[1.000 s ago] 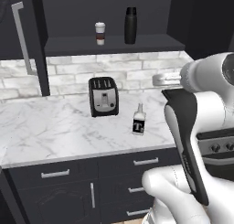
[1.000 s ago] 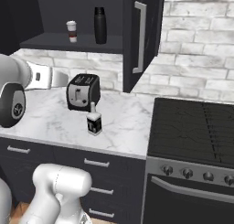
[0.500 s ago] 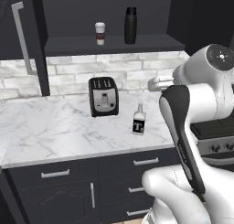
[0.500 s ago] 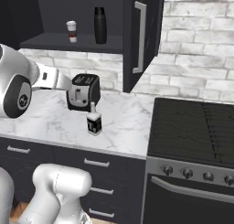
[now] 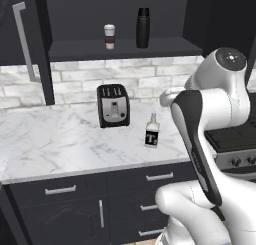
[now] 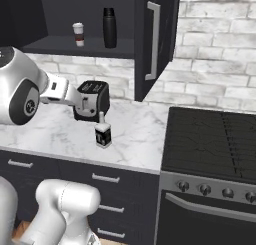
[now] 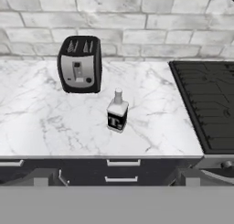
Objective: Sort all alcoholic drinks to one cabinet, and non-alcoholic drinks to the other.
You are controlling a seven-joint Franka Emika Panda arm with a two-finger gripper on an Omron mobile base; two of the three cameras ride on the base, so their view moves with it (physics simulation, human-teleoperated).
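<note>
A white coffee cup with a brown band and a tall black flask stand on the shelf of the open dark wall cabinet. The squat pale bottle with a black label stands upright on the marble counter, right of and in front of the toaster. My gripper hovers above the counter's front part, well apart from the bottle, aimed at it and the toaster. It is open and holds nothing.
A black-and-silver toaster stands near the brick wall. The cabinet doors stand swung open, one at the left, one by the stove. A black stove borders the counter on the right; drawers lie below.
The arm has lifted its elbow and stretched the hand out toward the toaster and bottle. Bottle, cup, flask and toaster have not moved.
</note>
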